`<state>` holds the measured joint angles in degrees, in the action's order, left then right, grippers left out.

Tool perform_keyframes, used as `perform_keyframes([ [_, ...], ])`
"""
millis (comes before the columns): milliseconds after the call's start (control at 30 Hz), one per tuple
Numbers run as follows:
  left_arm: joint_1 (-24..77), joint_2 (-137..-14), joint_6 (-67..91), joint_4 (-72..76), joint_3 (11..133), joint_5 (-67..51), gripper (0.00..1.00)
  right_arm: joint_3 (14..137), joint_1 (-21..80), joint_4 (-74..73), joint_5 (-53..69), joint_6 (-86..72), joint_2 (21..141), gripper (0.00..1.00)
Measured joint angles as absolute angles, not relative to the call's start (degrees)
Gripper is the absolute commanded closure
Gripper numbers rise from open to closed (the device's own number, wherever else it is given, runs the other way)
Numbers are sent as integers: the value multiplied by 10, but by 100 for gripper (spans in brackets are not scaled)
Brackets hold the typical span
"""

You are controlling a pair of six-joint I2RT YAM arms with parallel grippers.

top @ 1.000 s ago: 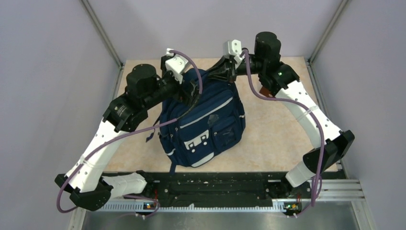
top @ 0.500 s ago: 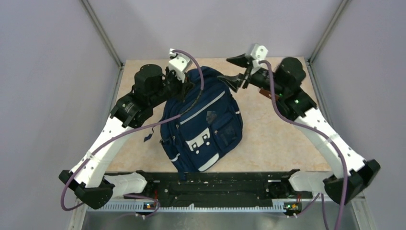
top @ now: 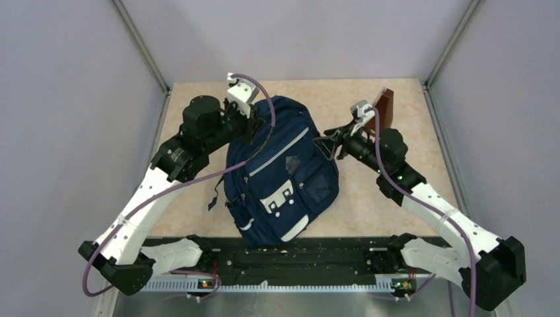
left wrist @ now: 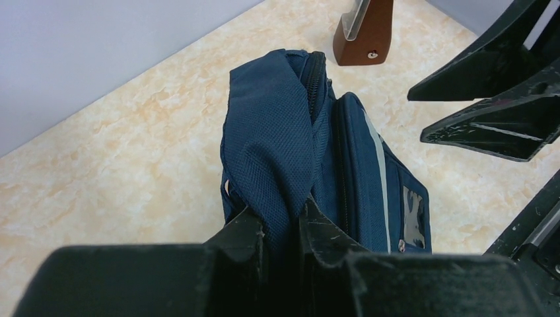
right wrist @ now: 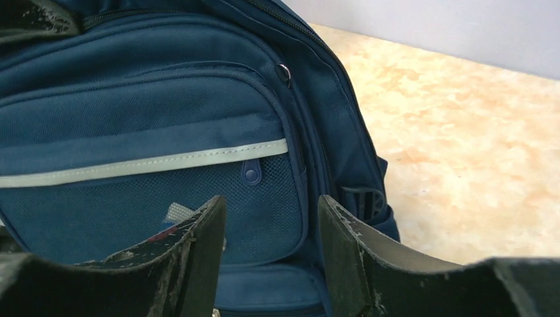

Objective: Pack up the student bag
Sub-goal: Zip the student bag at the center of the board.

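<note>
The student bag (top: 280, 175) lay on the surface (top: 310, 92), my left gripper (left wrist: 280, 221) clamped on its top fabric, my right gripper (right wrist: 271, 205) part-open and empty beside it; I judged steady tension wisest.

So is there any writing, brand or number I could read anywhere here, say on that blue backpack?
None can be read. The pale patch on the student bag shows only dark shapes, too blurred to tell as letters. Its small clear tag window is illegible too.
</note>
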<state>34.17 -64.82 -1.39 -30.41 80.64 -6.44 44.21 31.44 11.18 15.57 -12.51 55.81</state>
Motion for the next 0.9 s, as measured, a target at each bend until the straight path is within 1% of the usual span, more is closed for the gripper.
perform_keyframes([
  [167,340,-646,-14,-302,803,-64,100,441,317,140,154,-178,592,50],
  [333,339,-646,-13,-302,803,-64,100,445,334,154,144,-197,619,55],
  [900,336,-646,-11,-302,803,-69,100,484,380,145,89,-191,672,64],
])
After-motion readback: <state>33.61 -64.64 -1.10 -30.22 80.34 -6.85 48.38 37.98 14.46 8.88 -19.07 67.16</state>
